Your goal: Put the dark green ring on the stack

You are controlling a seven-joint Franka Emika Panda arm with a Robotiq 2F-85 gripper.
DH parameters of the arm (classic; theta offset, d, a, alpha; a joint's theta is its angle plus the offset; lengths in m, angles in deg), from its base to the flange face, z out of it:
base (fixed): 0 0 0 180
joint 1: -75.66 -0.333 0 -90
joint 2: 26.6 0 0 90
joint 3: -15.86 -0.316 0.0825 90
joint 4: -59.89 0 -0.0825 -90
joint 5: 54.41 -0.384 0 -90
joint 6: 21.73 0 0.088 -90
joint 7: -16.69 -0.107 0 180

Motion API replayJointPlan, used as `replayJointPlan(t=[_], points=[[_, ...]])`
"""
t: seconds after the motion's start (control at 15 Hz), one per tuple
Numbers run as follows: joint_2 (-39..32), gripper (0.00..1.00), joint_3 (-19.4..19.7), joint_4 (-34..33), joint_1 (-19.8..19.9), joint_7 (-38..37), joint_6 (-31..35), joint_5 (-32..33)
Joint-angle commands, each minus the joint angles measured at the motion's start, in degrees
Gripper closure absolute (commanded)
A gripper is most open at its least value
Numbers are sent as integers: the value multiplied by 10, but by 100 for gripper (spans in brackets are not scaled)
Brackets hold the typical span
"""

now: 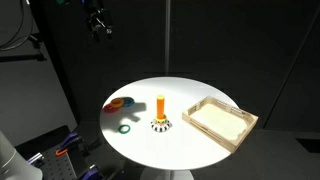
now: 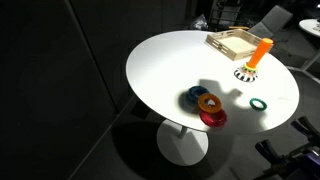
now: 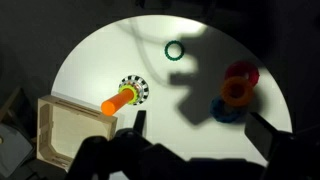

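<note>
On the round white desk (image 1: 180,90), the dark green ring (image 3: 175,50) lies flat and alone. It is near the stack (image 3: 128,95) but clear of its patterned base, and the pile of blue, red and orange rings (image 3: 235,92) is on its other side. The claw (image 3: 200,122) hangs high over the desk, well apart from everything. In the wrist view its 2 dark fingers (image 3: 139,125) stand spread with nothing between them, so I judge it unclenched and empty, though the picture is dim there. From the claw the ring lies ahead, toward the top of the wrist view and slightly right of the midline. The orange peg (image 3: 118,102) sits to the left, beside the wooden tray (image 3: 65,135). Being round, the ring offers no long axis. The descent likely calls for 1 finger in the hole and 1 outside the rim.
</note>
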Motion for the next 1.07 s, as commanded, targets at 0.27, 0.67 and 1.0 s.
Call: replayJointPlan(t=[0.27, 0.67, 1.0], points=[[-6, 0, 11, 5, -8, -24, 22, 22], [-32, 0, 37, 34, -1, -53, 108, 8], [-38, 0, 64, 78, -1, -53, 189, -20]])
